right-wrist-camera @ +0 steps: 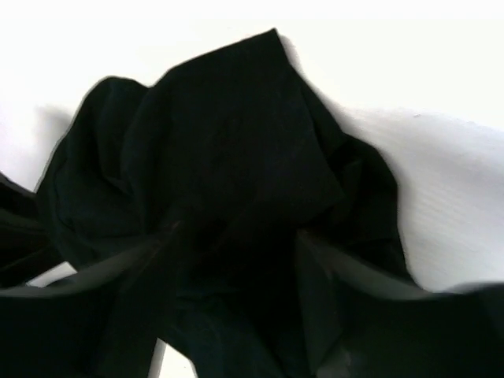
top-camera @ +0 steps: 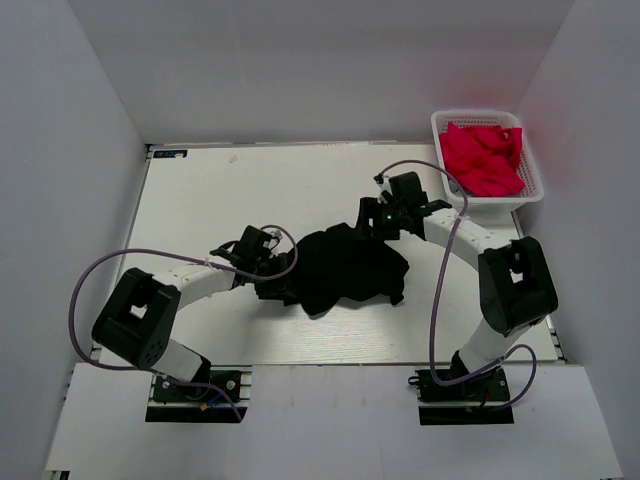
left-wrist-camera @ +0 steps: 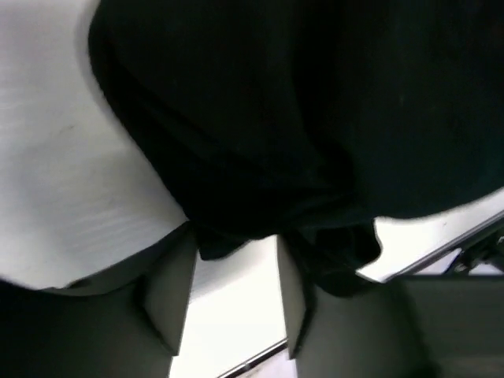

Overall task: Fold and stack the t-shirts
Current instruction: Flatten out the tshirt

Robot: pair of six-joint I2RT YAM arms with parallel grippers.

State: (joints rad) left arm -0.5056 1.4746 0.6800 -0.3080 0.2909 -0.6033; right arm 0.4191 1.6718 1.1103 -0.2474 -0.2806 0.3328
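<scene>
You are at the opening step: the black t-shirt lies crumpled mid-bench, not yet spread, while the red t-shirts wait in the basket. Your left end effector stands partly open, the shirt's edge just between its tips. Your right end effector is wide, astride bunched cloth at the far side, with no pinch evident. Next, you likely need both to close on a single layer, then lift and pull apart to flatten it.
</scene>
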